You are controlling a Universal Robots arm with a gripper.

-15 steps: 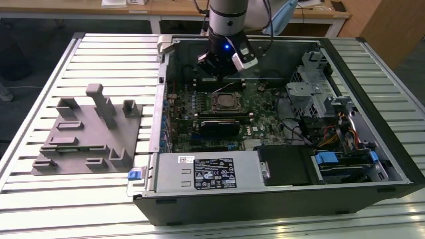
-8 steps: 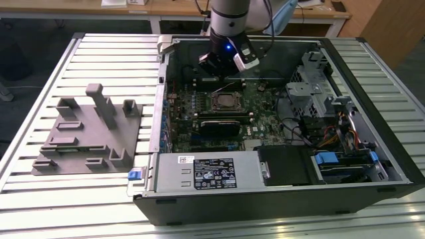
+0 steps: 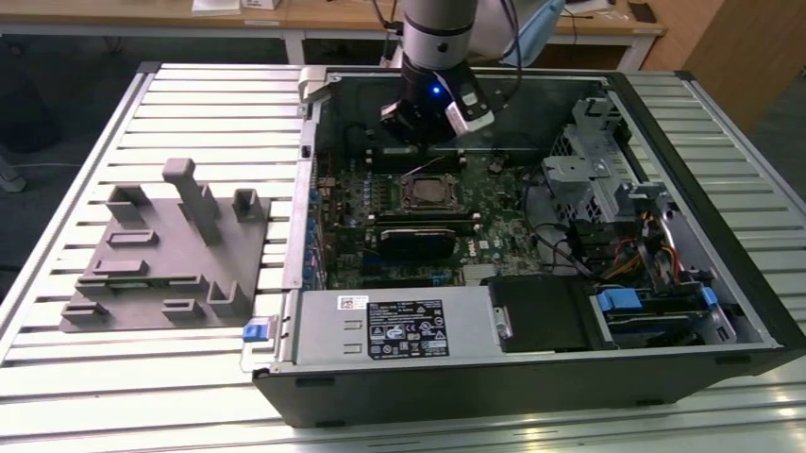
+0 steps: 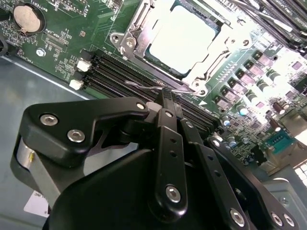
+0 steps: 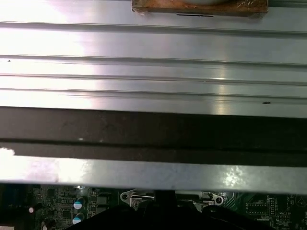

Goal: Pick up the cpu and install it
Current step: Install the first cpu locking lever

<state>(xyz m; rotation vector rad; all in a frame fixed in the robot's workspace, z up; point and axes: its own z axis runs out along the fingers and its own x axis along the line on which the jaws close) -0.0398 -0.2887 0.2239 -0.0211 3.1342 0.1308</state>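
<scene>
Open black computer case (image 3: pixel 529 387) on slatted metal table (image 3: pixel 202 104); green motherboard (image 3: pixel 504 236) inside, labelled power supply (image 3: pixel 396 326) at front; grey fixture with upright tabs (image 3: pixel 170 250) beside case, toward the exterior view's left.

Slatted metal table (image 3: pixel 75 142) w/ wooden desk (image 3: pixel 327 14) behind it; wood panel (image 3: pixel 743 47) right of desk in exterior view.

The setting was a robotics lab or test workshop: an opened computer case (image 3: pixel 529 283) lay on a slotted aluminium table (image 3: pixel 189 113), beside a grey fixture (image 3: pixel 170 250), with wooden desks (image 3: pixel 315 19) behind.
</scene>
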